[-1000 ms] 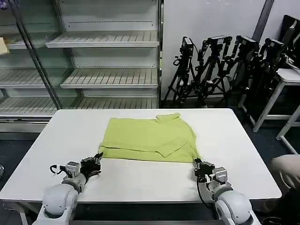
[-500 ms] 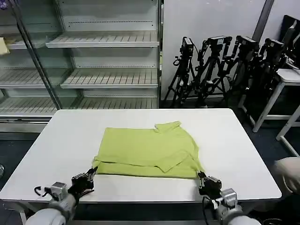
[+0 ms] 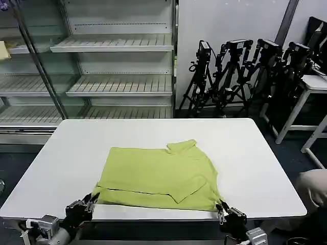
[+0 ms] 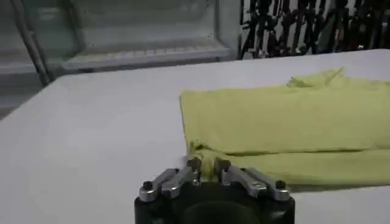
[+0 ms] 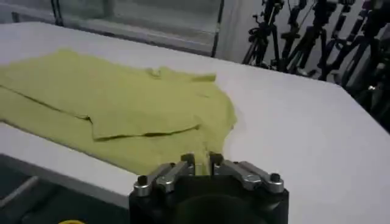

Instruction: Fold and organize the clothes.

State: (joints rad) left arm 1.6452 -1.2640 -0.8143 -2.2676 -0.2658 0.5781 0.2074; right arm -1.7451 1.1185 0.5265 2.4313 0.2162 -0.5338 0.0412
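The lime yellow-green T-shirt lies folded on the white table, its near hem close to the table's front edge and one sleeve sticking up at the back. My left gripper is shut on the shirt's near left corner. My right gripper is shut on the near right corner. Both grippers sit at the table's front edge. In the left wrist view the shirt stretches away from the left gripper; the right gripper pinches the cloth in the right wrist view.
Empty metal shelves stand behind the table at the left. Black camera tripods stand at the back right, beside another white table. Bare tabletop lies on both sides of the shirt and behind it.
Both grippers have pulled back toward me, dragging the shirt's near edge across the table to the front edge. The shirt has slid nearer with them.
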